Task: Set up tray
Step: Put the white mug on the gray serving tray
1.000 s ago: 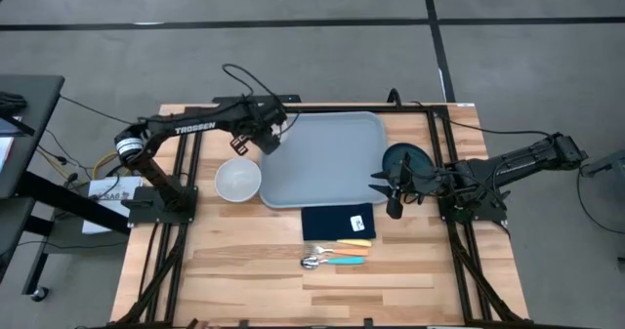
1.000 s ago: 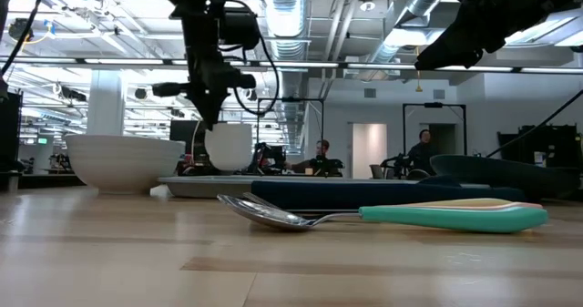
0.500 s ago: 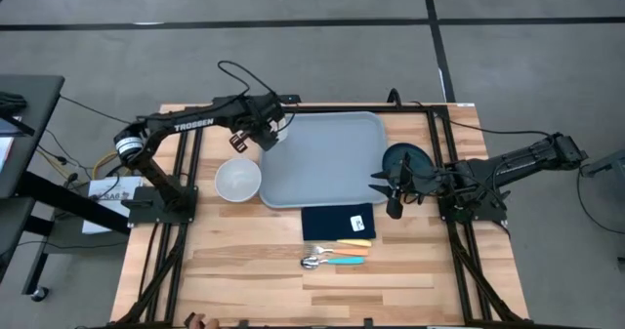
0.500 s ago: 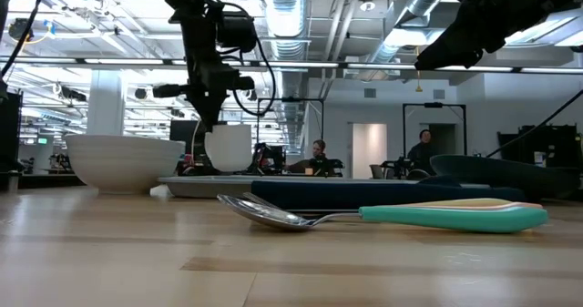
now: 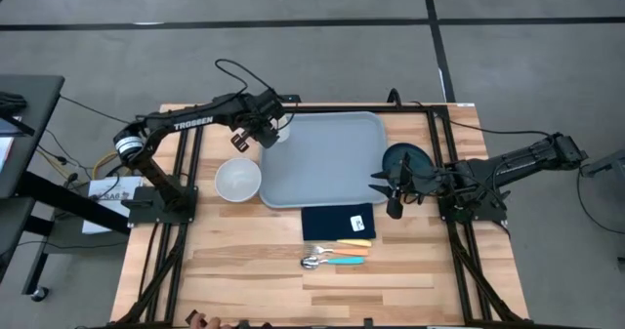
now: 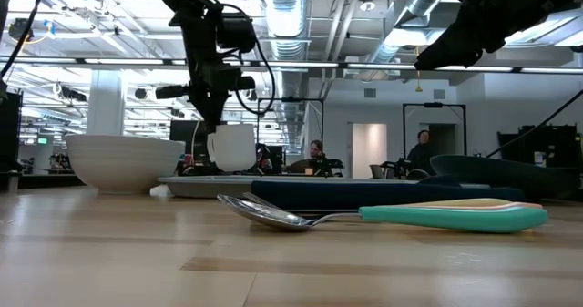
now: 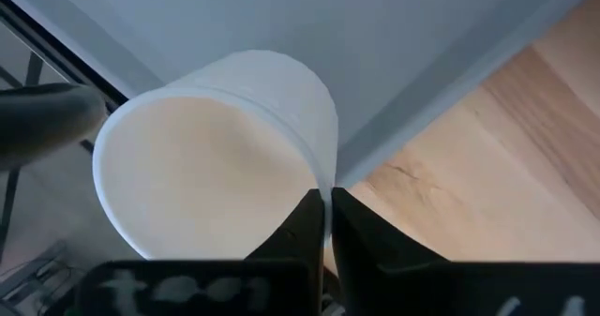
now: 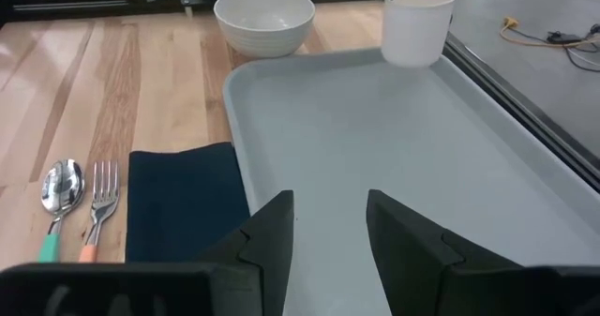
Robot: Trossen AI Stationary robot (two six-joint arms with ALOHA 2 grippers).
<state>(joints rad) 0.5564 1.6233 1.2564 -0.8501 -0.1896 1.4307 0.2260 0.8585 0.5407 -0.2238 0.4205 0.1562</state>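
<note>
The left gripper (image 5: pixel 274 132) is clamped on the rim of a white cup (image 5: pixel 278 131), one finger inside and one outside per the left wrist view, and carries it at the far-left corner of the tray (image 5: pixel 332 168). In the low view the cup (image 6: pixel 231 148) hangs upright just above the tray (image 6: pixel 196 185); contact cannot be told. The tray sits mid-table with its long axis at about 3–9 o'clock in the high view, and nothing rests on it yet. From the left jaws, bare tray surface lies toward 4 o'clock and directly below, so the coming move likely turns on a short drop, perhaps with a small nudge inward from the rim. The left arm is clearly the nearer one for this corner. The right gripper (image 5: pixel 393 186) waits at the tray's 3 o'clock edge, beside the dark teal plate (image 5: pixel 410 159), fingers apart and holding nothing in its wrist view. A white bowl (image 5: pixel 237 181) sits off the tray at 9 o'clock. A navy napkin (image 5: pixel 338 221) lies at 6 o'clock, with the spoon (image 5: pixel 332 262) and fork (image 5: pixel 342 251) beyond it.
</note>
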